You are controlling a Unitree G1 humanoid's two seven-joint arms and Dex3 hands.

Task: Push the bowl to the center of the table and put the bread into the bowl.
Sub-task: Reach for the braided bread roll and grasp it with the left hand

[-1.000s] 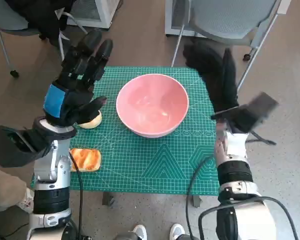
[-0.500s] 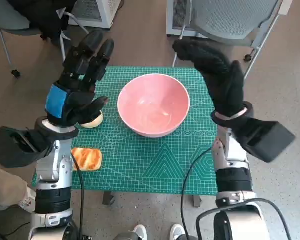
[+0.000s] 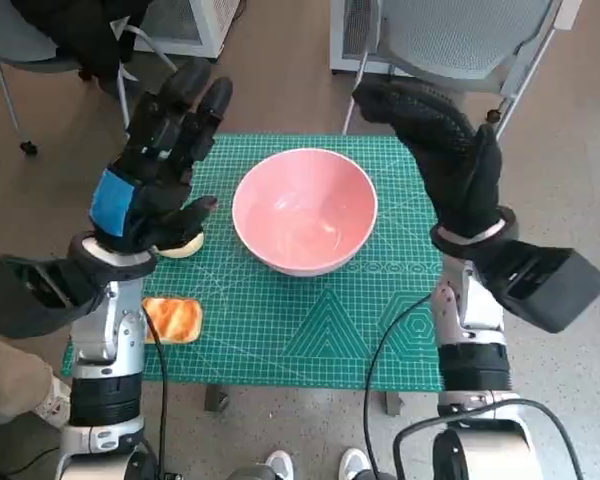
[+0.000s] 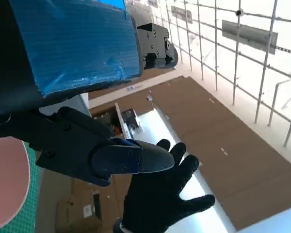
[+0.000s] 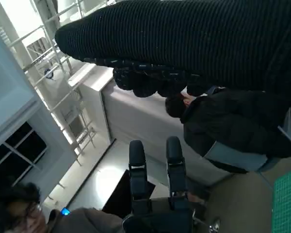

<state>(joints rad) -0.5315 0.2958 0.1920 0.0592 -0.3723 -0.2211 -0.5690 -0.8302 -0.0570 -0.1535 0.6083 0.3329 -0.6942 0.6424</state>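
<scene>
1. Head view: your pink bowl [image 3: 305, 208] sits on the green mat [image 3: 310, 330], already close to the middle, between both raised hands. Your left hand [image 3: 152, 180] hovers with its fingers spread and nothing in it, just beside the bowl's left rim. Your right hand [image 3: 442, 150] is up at the mat's right edge, fingers apart and carrying nothing. The bread [image 3: 172, 318] lies near the mat's front left corner, well apart from the bowl; a pale round piece [image 3: 183, 243] peeks out under your left hand. I'd judge the pushing nearly done, so nudge only lightly, low on the bowl's wall so it slides instead of tipping. Then drop your left hand toward the bread.

2. Left wrist view: the blue-taped back and black fingers [image 4: 121, 158] of your left hand stretch out, holding nothing. A slice of the bowl's pink rim [image 4: 7, 187] shows at the edge. The gloved right hand [image 4: 167, 194] is spread wide beyond.

3. Right wrist view: the glove [image 5: 184, 39] fills a dark band, with nothing in it as far as shows. The left hand's fingers [image 5: 155, 165] point up opposite, and a person [image 5: 228, 126] sits behind. Mind that person when you swing.
</scene>
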